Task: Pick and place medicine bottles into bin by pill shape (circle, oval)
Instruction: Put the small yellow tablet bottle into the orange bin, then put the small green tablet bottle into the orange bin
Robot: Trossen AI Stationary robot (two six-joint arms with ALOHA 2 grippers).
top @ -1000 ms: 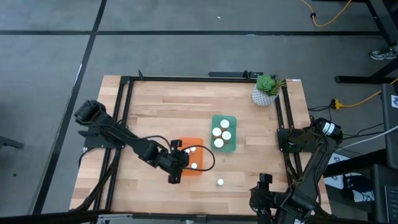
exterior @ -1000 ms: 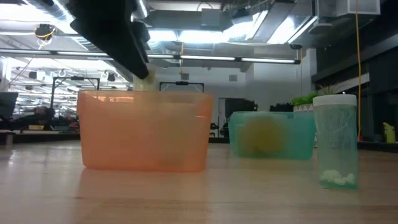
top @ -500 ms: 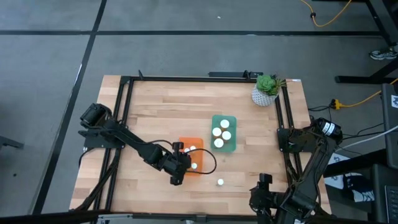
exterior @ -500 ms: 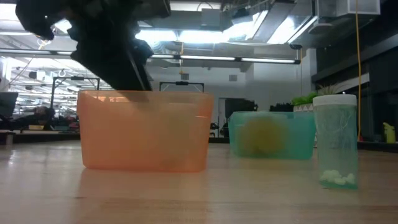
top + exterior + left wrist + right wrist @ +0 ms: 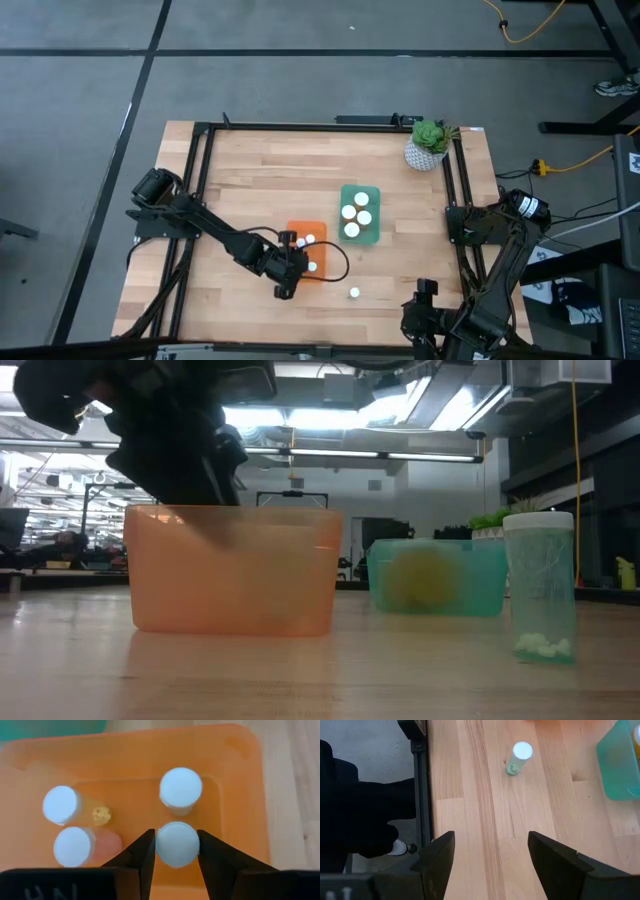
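My left gripper (image 5: 175, 835) reaches down into the orange bin (image 5: 312, 268) and is shut on a white-capped medicine bottle (image 5: 177, 846). Three more bottles are in that bin: one upright (image 5: 181, 788) and two tilted (image 5: 61, 805) (image 5: 74, 846). The teal bin (image 5: 360, 228) holds four bottles. One clear bottle (image 5: 354, 293) stands alone on the table near the front edge, with white pills at its bottom (image 5: 540, 647). My right gripper (image 5: 492, 855) is open and empty at the table's near right corner. My left gripper pinches the bottle's white cap (image 5: 165, 851) between its two fingers, one on each side. The fingers point down from above into the orange bin. The bottle hangs upright below them, inside the bin's walls; whether its base touches the bin floor is hidden.
A potted plant in a white pot (image 5: 428, 145) stands at the far right corner. Black frame rails run along the table's left (image 5: 195, 190) and right (image 5: 462, 190) sides. Bare wood lies left of and beyond the bins.
My left gripper has gone down, carrying the bottle from above the orange bin's rim to inside the bin, staying shut on it. The right arm has kept still.
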